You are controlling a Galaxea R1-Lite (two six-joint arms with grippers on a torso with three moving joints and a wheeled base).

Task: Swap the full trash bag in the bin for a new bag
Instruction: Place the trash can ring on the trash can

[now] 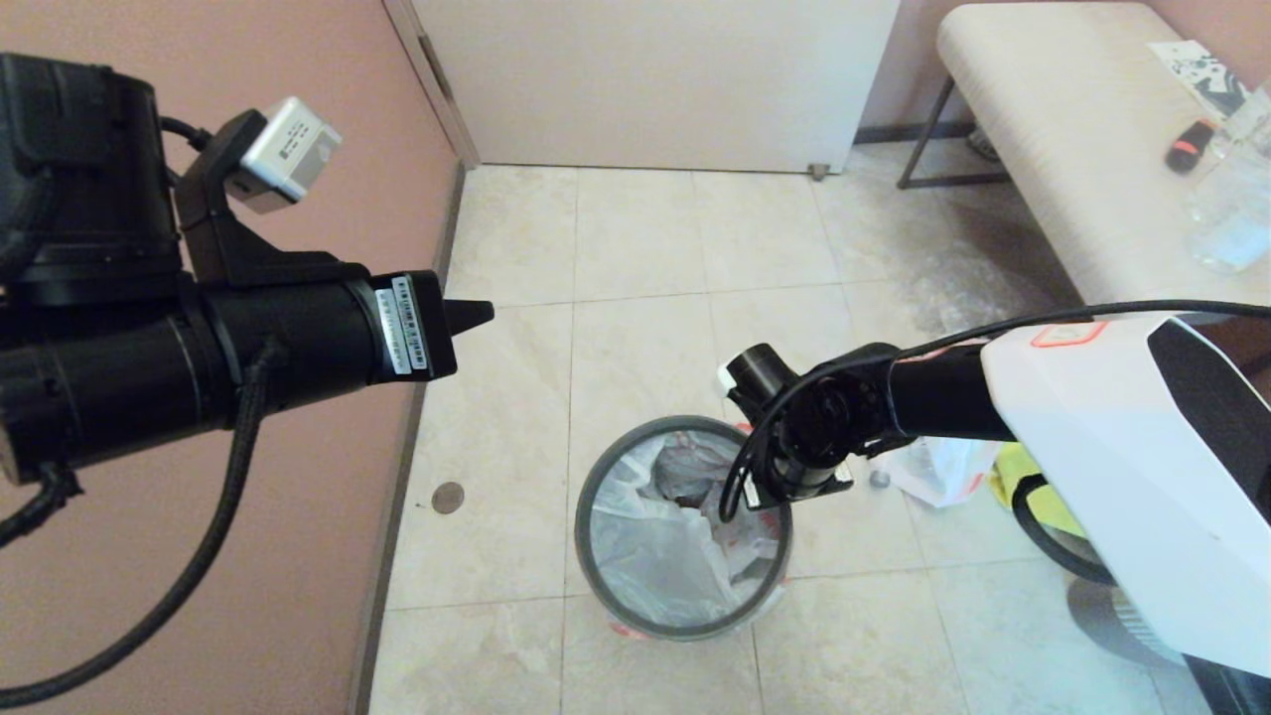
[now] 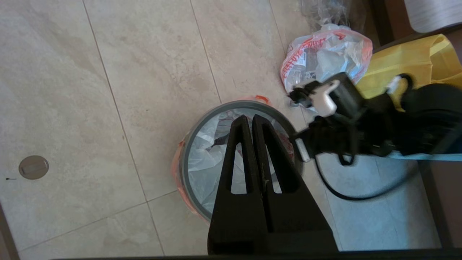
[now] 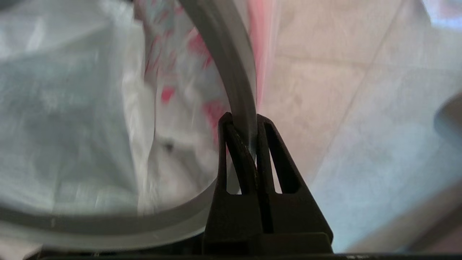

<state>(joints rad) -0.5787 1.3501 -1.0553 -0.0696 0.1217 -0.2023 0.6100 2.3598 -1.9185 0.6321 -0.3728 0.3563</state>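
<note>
The bin [image 1: 586,506] stands on the tiled floor, its grey hoop rim [image 3: 231,72] on top. The full trash bag [image 1: 645,546] lines it, pink edge folded out under the hoop [image 2: 186,159]. My right gripper [image 3: 241,117] is shut on the hoop at the bin's right side; in the head view the wrist [image 1: 794,437] hides its fingers. My left gripper [image 2: 249,117] is shut on nothing, held high above the bin, far left in the head view [image 1: 475,315]. Another bag [image 2: 325,54], with clear plastic in it, lies on the floor right of the bin [image 1: 938,467].
A yellow fabric tote [image 2: 408,61] lies beside the bag right of the bin. A clear plastic bag [image 1: 953,288] lies on the floor farther back. A padded bench [image 1: 1053,129] with bottles [image 1: 1231,209] stands at the back right. The pink wall [image 1: 328,556] runs along the left, with a floor drain cover [image 1: 448,497] near it.
</note>
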